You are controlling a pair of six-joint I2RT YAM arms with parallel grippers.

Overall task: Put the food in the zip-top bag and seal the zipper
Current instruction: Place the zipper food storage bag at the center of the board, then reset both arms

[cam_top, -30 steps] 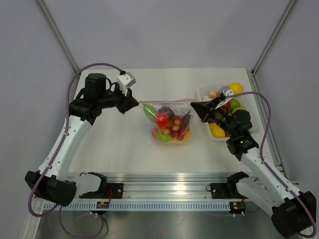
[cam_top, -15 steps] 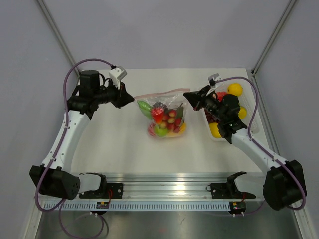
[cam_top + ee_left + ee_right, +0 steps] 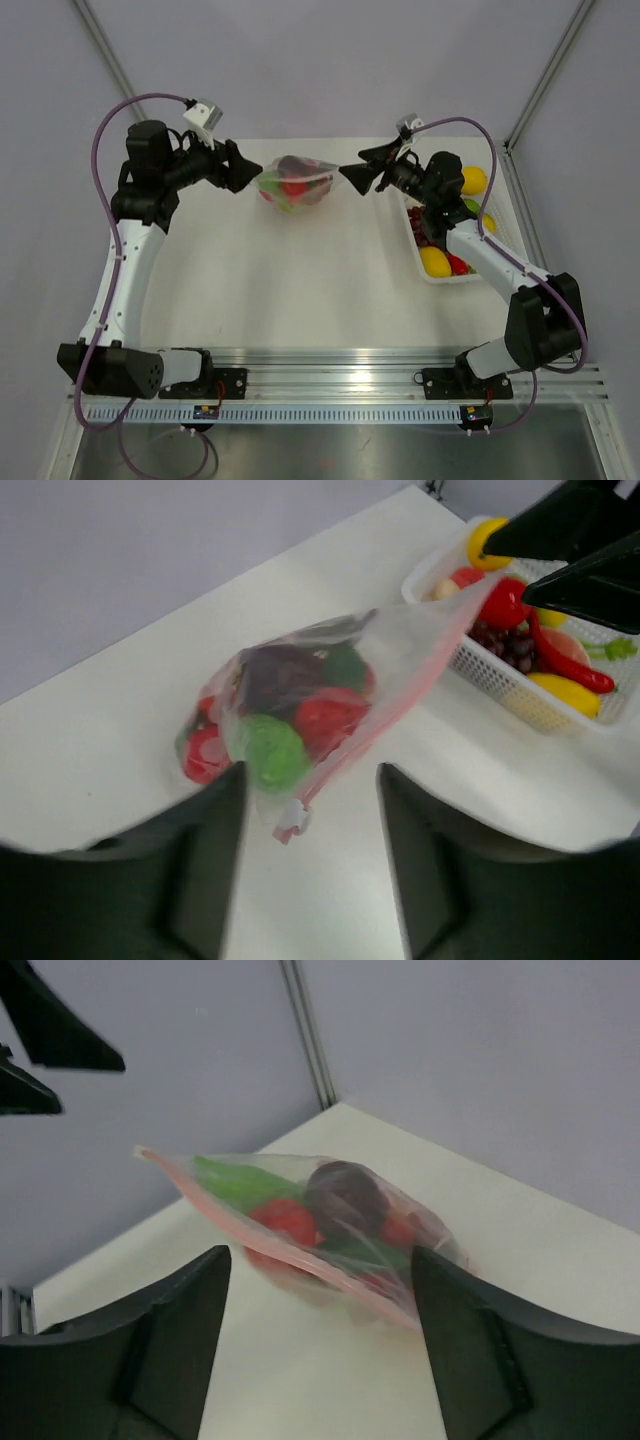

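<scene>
The zip-top bag (image 3: 294, 185) sits between my two grippers near the table's far edge, filled with red, green and dark purple food (image 3: 285, 710). Its pink zipper (image 3: 385, 715) runs along the mouth to a white slider (image 3: 291, 820). My left gripper (image 3: 249, 175) is open just left of the bag, and the slider end lies loose between its fingers (image 3: 215, 860). My right gripper (image 3: 352, 165) is open just right of the bag, and the zipper (image 3: 290, 1250) stretches across its gap untouched. The bag (image 3: 325, 1215) looks blurred in both wrist views.
A white tray (image 3: 430, 272) stands at the right with more food: a yellow fruit (image 3: 473, 180), a yellow piece (image 3: 435, 262), dark grapes (image 3: 505, 645) and a red chili (image 3: 565, 665). Grey walls rise behind the table's far edge. The arm bases are mounted on a rail at the near edge.
Both grippers carried the bag up and toward the far edge, then opened and let go of the zipper ends. The right arm stretched out over the tray.
</scene>
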